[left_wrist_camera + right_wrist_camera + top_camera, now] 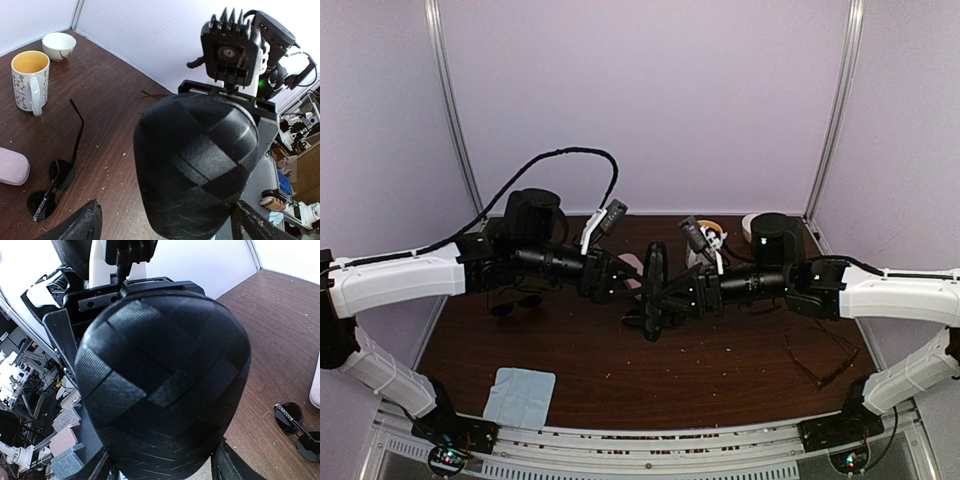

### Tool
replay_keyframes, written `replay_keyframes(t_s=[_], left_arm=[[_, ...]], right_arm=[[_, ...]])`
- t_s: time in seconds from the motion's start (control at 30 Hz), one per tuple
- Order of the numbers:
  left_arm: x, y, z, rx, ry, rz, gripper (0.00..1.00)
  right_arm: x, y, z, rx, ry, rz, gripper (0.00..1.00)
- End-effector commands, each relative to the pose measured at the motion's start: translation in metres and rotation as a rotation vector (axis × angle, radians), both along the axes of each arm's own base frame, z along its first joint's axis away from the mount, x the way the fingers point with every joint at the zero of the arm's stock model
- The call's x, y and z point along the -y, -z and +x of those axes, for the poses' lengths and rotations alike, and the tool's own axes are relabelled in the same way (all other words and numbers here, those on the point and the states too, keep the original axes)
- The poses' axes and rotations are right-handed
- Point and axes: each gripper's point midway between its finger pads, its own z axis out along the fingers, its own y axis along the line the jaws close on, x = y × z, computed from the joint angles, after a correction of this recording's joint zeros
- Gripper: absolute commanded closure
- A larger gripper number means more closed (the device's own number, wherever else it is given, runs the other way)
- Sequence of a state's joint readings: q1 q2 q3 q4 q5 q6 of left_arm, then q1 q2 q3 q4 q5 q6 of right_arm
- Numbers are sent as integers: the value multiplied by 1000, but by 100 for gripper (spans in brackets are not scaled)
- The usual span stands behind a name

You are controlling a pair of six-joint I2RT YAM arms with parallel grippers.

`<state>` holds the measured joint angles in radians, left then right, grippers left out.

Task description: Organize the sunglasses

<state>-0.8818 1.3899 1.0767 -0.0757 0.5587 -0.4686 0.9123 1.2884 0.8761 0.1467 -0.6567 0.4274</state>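
A black oblong hard case (653,290) hangs above the table's middle between both grippers. My right gripper (672,296) is shut on it; in the right wrist view both fingers press the case (165,385) at its sides. My left gripper (620,275) is open at the case's opposite face: in the left wrist view one finger (75,225) stands off from the case (197,165), the other finger (255,222) is beside it. Black sunglasses with dark round lenses (515,303) lie under the left arm. A dark-lensed pair shows in each wrist view (55,185) (295,427). A thin-framed pair (825,360) lies right.
A light-blue cloth (520,395) lies at the front left. A pink case (635,268) (11,166) lies behind the grippers. A patterned mug (710,235) (30,80) and a white bowl (752,225) (59,45) stand at the back right. Walls close three sides.
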Motion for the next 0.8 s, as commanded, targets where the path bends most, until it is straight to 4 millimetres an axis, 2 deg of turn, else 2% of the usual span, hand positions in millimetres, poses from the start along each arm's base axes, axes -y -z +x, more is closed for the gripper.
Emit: replay_keyframes(t_s=[0.0, 0.17, 0.23, 0.37, 0.43, 0.53, 0.67, 0.77], left_arm=[[-12, 5, 16, 23, -61, 19, 9], [-14, 14, 23, 14, -97, 59, 11], [-13, 17, 25, 12, -100, 75, 11], [-7, 3, 12, 10, -32, -4, 7], [-5, -5, 7, 14, -3, -58, 3], [1, -12, 4, 1, 29, -101, 3], [5, -1, 13, -11, 2, -62, 10], [-4, 15, 23, 11, -65, 21, 10]], right_arm=[[3, -49, -23, 94, -89, 152, 96], [4, -54, -25, 96, -102, 167, 97], [3, -50, -22, 87, -83, 147, 98], [0, -31, -2, 75, 5, 46, 99], [-4, -28, -3, 65, -8, 44, 100], [-8, -31, -7, 68, -30, 64, 100], [-10, -36, -9, 74, -39, 78, 100], [-8, -26, -5, 66, -15, 31, 100]])
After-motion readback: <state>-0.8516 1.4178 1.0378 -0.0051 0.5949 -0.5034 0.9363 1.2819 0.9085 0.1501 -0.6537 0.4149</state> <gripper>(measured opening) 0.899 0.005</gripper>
